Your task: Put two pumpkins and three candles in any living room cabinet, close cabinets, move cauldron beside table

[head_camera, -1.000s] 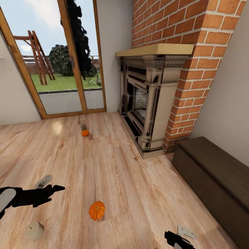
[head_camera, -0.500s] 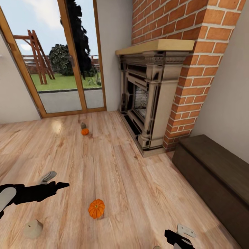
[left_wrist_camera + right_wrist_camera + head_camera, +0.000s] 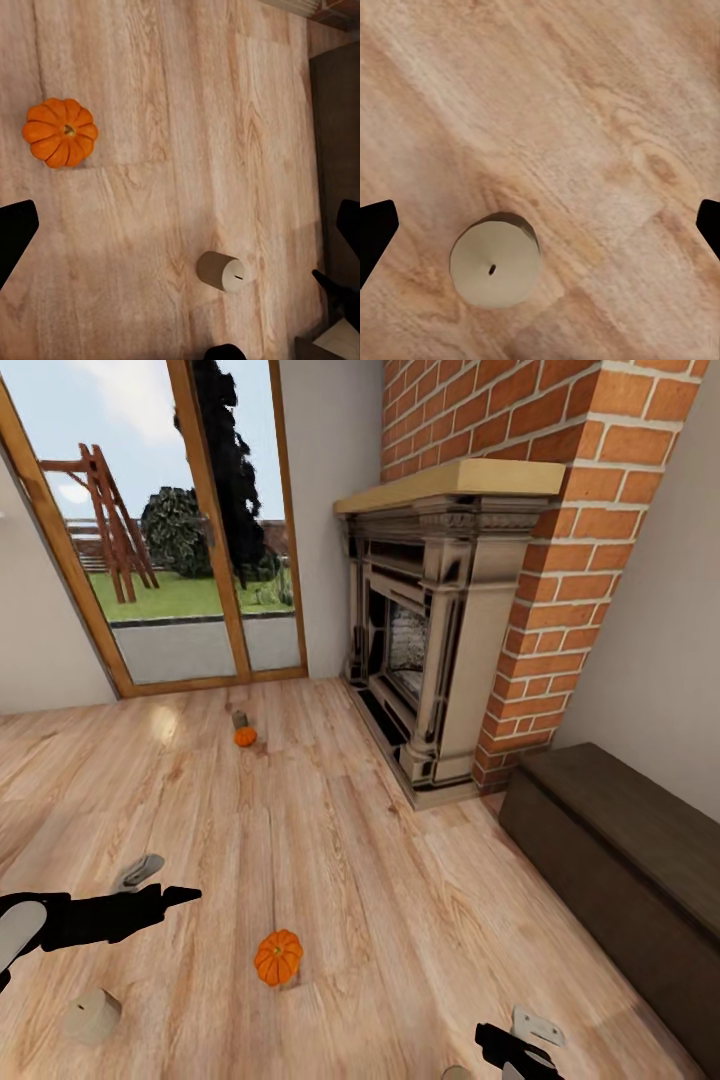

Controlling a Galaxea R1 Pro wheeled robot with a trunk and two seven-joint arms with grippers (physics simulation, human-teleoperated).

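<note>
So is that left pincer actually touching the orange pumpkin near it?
Apart. In the head view the left pincer hangs beside the near pumpkin with bare floor between them. The left wrist view shows the pumpkin clear of both dark fingertips.

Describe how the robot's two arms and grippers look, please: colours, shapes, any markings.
The left gripper has two matte black pointed fingers and one flat grey metallic plate, on a black arm with a white rounded shell near the picture's edge. The right gripper is black too, with a pale grey plate bearing small dark holes. No cables or markings are visible.
</note>
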